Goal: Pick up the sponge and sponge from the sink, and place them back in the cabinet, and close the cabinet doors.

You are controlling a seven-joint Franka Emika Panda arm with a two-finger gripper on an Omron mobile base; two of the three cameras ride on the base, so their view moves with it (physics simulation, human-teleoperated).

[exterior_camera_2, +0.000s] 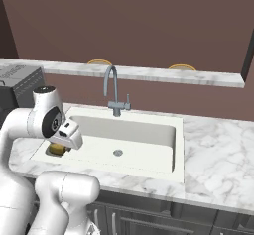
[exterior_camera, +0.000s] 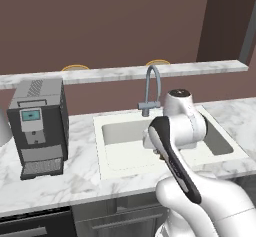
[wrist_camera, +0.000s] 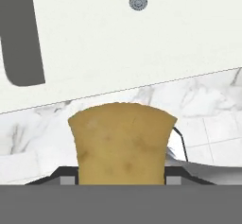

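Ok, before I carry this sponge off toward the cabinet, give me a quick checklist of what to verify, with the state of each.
1. Grip: the tool is shut on the golden-tan sponge: ok.
2. Sponge off the basin floor: in the hand view it hangs over the marble counter edge with the sink floor beyond: ok.
3. Faucet stands apart from the arm: ok.
4. Second sponge: none in view.
5. Cabinet doors open and shelf free: cannot tell.
6. Coffee machine to the left of the sink, apart from the arm: ok.
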